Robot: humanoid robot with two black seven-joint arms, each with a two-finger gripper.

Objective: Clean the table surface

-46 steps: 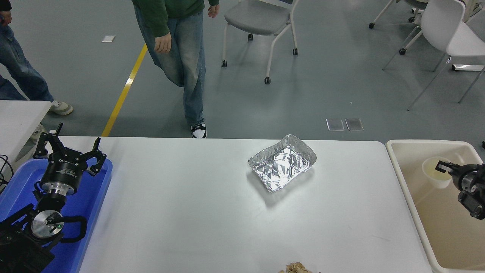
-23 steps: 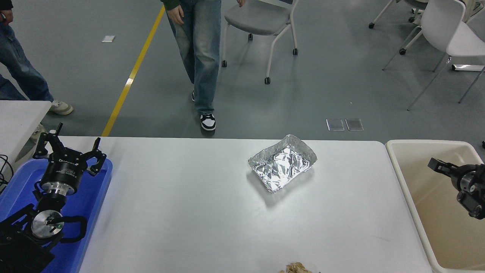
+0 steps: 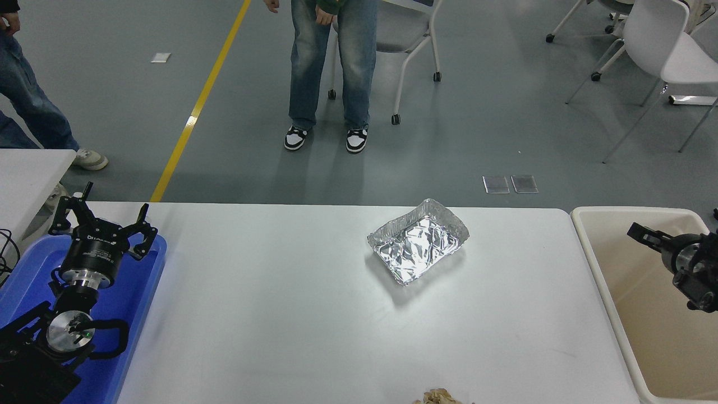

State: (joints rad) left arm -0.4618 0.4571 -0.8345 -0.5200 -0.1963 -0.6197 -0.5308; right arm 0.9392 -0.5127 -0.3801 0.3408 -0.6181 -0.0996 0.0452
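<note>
The white table surface [image 3: 269,314] fills the middle of the view. A crumpled silver foil tray [image 3: 418,241] lies on it right of centre, near the far edge. A crumpled brown paper scrap [image 3: 440,397] shows at the table's near edge. My right gripper [image 3: 642,233] hangs over the beige bin [image 3: 594,264] at the right, open and empty, pointing left. My left gripper [image 3: 98,221] is parked open over the blue tray [image 3: 140,292] at the lower left.
A smaller white table corner [image 3: 28,168] stands at the far left. A person in jeans [image 3: 328,67] stands beyond the far edge, another person's legs [image 3: 28,101] at the upper left. Chairs [image 3: 667,56] stand on the grey floor behind.
My right gripper held a pale cup over the bin, let it go, and rose slightly; the cup no longer shows. The person in jeans walked right and away from the table.
</note>
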